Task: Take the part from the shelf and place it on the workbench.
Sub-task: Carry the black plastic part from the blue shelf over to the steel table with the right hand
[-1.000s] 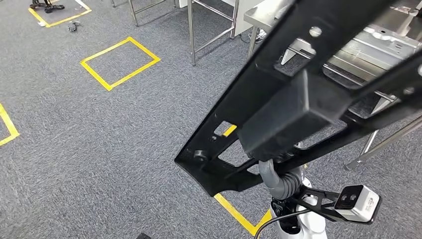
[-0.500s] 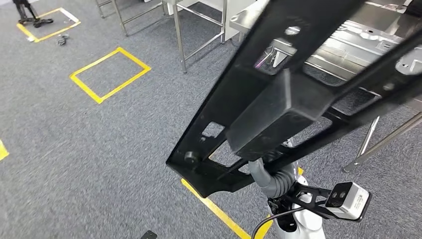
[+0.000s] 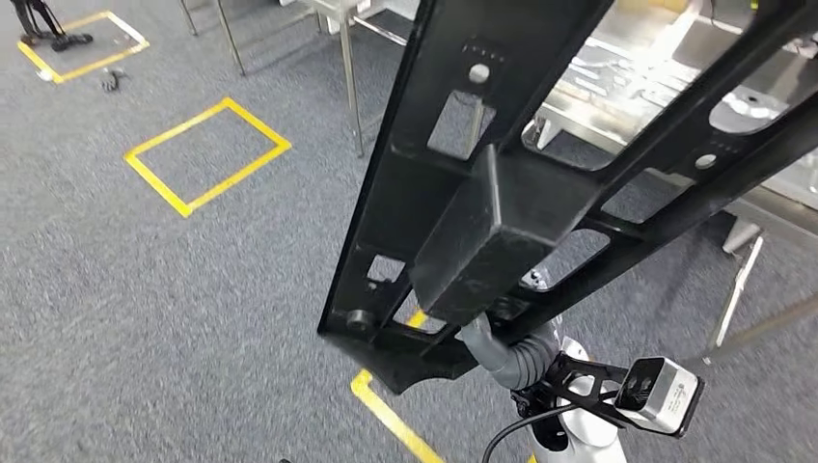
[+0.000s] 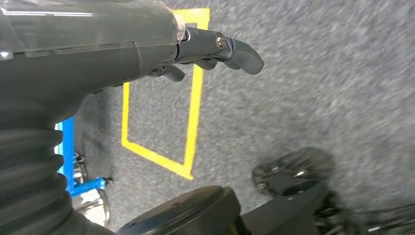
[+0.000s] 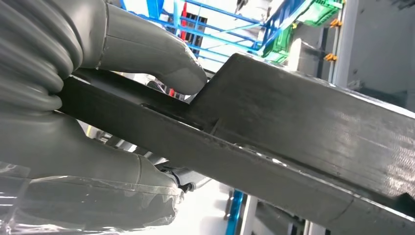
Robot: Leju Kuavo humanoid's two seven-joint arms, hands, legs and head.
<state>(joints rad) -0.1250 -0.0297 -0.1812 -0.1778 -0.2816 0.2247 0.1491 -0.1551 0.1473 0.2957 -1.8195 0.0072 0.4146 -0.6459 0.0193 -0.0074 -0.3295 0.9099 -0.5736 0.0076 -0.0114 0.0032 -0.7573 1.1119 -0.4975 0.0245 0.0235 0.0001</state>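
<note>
I count one part [image 3: 540, 164]: a long black frame with cut-out openings and a boxy block fixed at its middle. I have it raised in front of the head camera, slanting from low near my body up toward the far right. My right hand [image 5: 122, 122] is clamped on its lower end; in the right wrist view the thumb [image 5: 161, 63] lies on one face of the bar and the other fingers wrap under it. In the head view that hand [image 3: 506, 352] sits beneath the frame's near end, with the wrist camera [image 3: 661, 395] just beside it.

My left hand [image 4: 210, 49] hangs over the carpet holding nothing, its fingers gently curled and apart.

Behind the part I see two steel worktops [image 3: 627, 77], the nearer one's shiny top partly hidden by the frame's bars. The frame is above and in front of it, not resting on it. Their thin metal legs [image 3: 352, 92] stand on the grey carpet [image 3: 145, 309], some at the left, others at the right.

On the floor I count one full yellow taped rectangle [image 3: 207, 154] well to the left, another at the far left corner [image 3: 82, 43], and a yellow tape corner [image 3: 386, 410] near my feet. The carpet left of the part is open; the nearer worktop's edge and legs crowd the right side.
</note>
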